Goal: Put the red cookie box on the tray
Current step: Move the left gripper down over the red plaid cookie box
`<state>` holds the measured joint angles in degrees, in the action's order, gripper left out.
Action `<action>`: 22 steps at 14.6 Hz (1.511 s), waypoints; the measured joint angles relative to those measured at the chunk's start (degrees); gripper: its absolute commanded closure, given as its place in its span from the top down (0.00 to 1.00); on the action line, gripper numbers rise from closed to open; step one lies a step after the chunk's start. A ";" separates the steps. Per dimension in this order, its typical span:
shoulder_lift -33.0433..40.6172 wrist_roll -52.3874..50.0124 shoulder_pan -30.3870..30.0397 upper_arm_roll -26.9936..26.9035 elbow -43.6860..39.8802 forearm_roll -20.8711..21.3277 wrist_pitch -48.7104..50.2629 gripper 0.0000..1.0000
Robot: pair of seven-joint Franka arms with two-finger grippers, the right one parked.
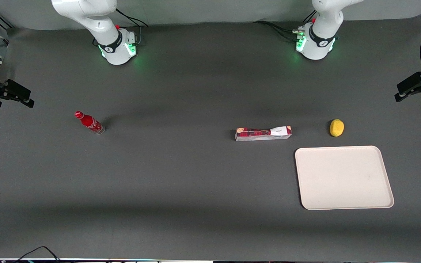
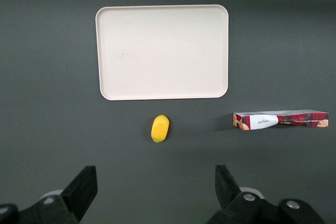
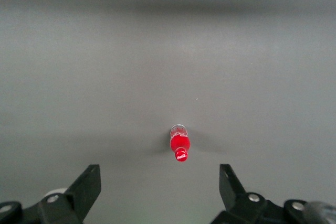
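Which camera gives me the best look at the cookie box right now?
The left wrist view: the red cookie box lies edge-on, label end and cookie print visible, beside the tray. The open hand hangs high above the table. The front view shows the box smaller. The right wrist view misses it.

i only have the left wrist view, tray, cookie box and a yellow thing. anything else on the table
Observer: Yes, a small red soda bottle stands toward the parked arm's end of the table.
Operator: where's my gripper relative to the box
Observer: The gripper is open, raised toward the working arm's end, well off the red cookie box.
Operator: is the tray nearer the front camera than the box
Observer: Yes, the tray lies nearer that camera; the yellow sponge-like object sits beside the box.
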<state>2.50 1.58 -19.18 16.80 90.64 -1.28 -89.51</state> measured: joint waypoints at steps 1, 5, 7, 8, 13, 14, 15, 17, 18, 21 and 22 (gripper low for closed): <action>0.00 -0.18 0.00 0.02 0.00 0.07 0.00 1.00; -0.18 -0.06 0.00 0.14 0.18 0.16 0.00 1.00; -0.67 2.82 0.09 0.52 0.64 0.07 0.00 1.00; -1.13 5.90 0.21 1.18 0.89 0.02 -0.14 1.00; -4.74 24.46 2.12 9.64 4.84 0.03 -6.15 1.00; -5.23 28.44 2.33 11.87 6.47 0.05 -8.57 1.00; -5.72 33.21 2.63 15.46 9.48 0.06 -12.09 1.00; -6.06 37.90 2.81 19.63 12.52 0.15 -14.75 1.00; -6.43 39.50 3.01 21.85 13.99 0.28 -16.60 1.00; -8.31 45.30 4.41 24.61 19.45 0.56 -26.38 1.00; -9.40 47.14 4.66 24.92 21.08 0.79 -29.80 1.00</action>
<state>-6.90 48.73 -14.52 41.72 111.72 -0.49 -119.31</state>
